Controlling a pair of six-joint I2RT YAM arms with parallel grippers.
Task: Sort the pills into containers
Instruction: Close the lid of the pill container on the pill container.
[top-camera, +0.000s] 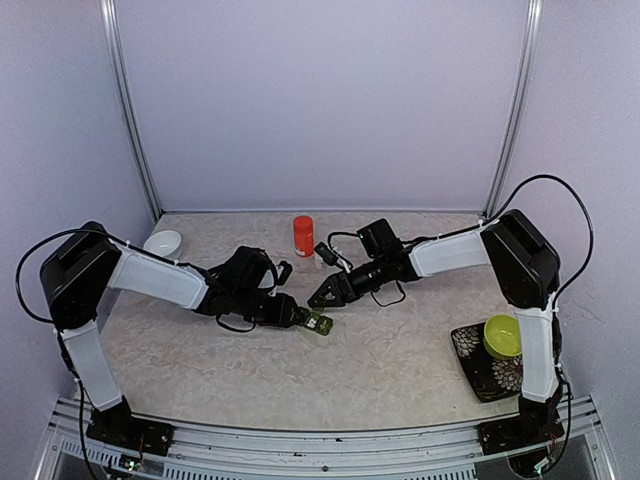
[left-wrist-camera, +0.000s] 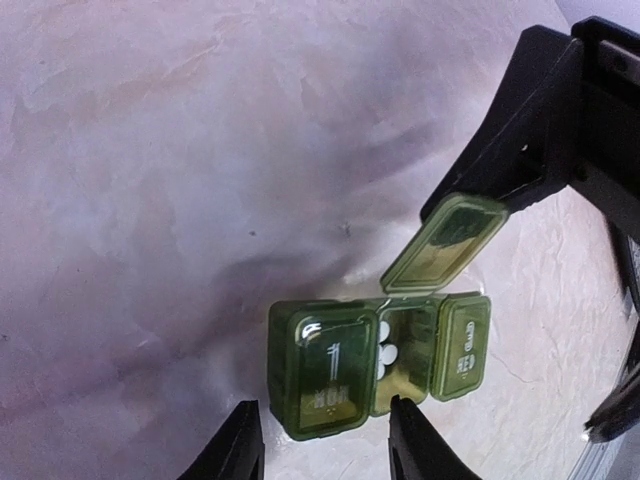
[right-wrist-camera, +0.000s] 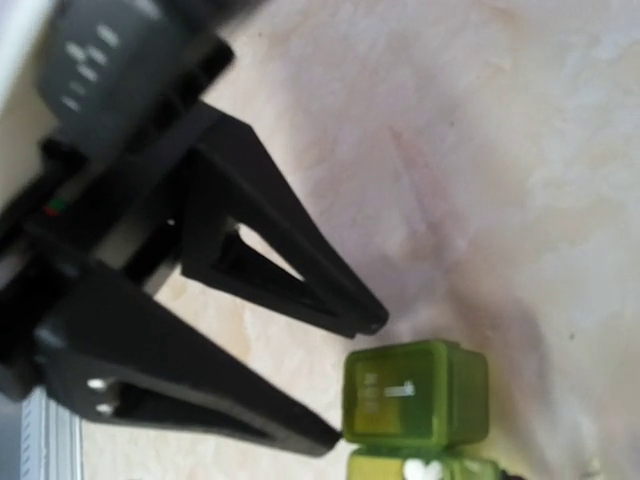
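The left gripper (left-wrist-camera: 325, 420) seems to be open around the near end of the pill box (left-wrist-camera: 320, 370) at mid-table; the right gripper (right-wrist-camera: 350, 381), jaws spread, has a fingertip at the raised middle lid (left-wrist-camera: 445, 245); too hard a push could tip the box and spill the white pills (left-wrist-camera: 385, 350)

a pale lavender back wall (top-camera: 320, 100) and matching side panels (top-camera: 50, 120) closed in the scene. two slim silver metal poles (top-camera: 130, 120) stood upright at the rear corners. the beige marbled tabletop (top-camera: 400, 370) lay under soft, even light, edged in front by a ribbed aluminium rail (top-camera: 330, 435).
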